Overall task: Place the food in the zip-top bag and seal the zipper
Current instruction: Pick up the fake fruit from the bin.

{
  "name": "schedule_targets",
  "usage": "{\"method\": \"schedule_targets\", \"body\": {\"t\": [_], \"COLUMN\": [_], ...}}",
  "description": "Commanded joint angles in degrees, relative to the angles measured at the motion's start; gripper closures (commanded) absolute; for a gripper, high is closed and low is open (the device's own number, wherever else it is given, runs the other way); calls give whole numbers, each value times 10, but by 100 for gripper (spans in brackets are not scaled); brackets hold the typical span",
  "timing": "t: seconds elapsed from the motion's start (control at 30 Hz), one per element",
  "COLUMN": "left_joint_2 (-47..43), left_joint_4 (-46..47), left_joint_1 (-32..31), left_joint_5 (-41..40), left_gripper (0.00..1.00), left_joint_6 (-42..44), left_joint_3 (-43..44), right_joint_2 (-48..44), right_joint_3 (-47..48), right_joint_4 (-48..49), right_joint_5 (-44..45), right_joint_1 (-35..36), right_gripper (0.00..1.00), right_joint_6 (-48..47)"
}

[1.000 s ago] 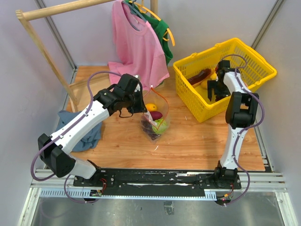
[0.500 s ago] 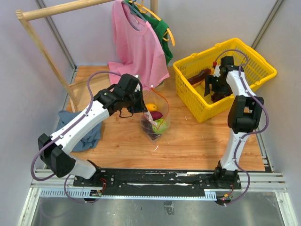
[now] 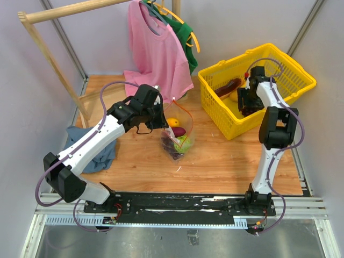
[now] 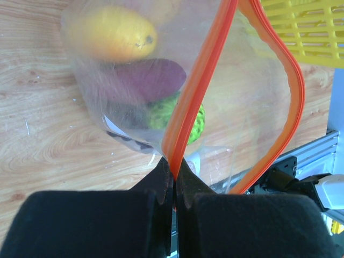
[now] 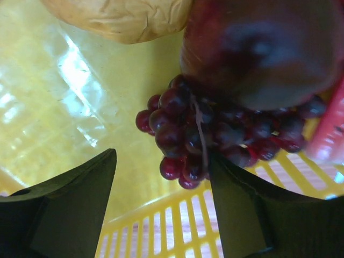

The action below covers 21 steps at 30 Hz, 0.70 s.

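Inside the basket (image 3: 279,59), right gripper (image 5: 161,166) has shifted over the grapes (image 5: 193,134), fingers spread: pick likely next. Left of the basket, left gripper (image 4: 173,177) pinches the zipper (image 4: 199,86).

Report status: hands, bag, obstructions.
Left hand shut on zipper, bag held open, food inside. Right hand open over grapes in basket. Dark red fruit crowds grapes.

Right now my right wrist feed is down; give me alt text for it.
The right end effector hangs open over dark grapes on the floor of the yellow basket. A dark red fruit lies against the top of the bunch, and a tan food sits at top left.
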Motion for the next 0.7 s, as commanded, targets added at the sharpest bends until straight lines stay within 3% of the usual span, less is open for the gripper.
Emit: {"method": "schedule_targets", "body": {"t": [0.0, 0.1, 0.4, 0.53, 0.67], "left_joint_2": [-5, -4, -5, -6, -6], "left_joint_4": [6, 6, 7, 9, 11], "left_joint_1": [0, 0, 0, 0, 0], "left_joint_5": [3, 5, 3, 3, 2], "left_gripper": [100, 100, 100, 100, 100], "left_joint_6": [9, 10, 10, 9, 8], "left_joint_3": [-5, -5, -6, -7, -8], "right_joint_2": [48, 63, 42, -6, -54], "right_joint_3": [10, 10, -9, -39, -62], "right_joint_4": [7, 16, 9, 20, 29], "right_joint_5": [7, -22, -61, -71, -82], "right_joint_1": [-3, -3, 1, 9, 14], "right_gripper": [33, 40, 88, 99, 99], "right_joint_6": [-8, -14, -15, -11, -2]}}
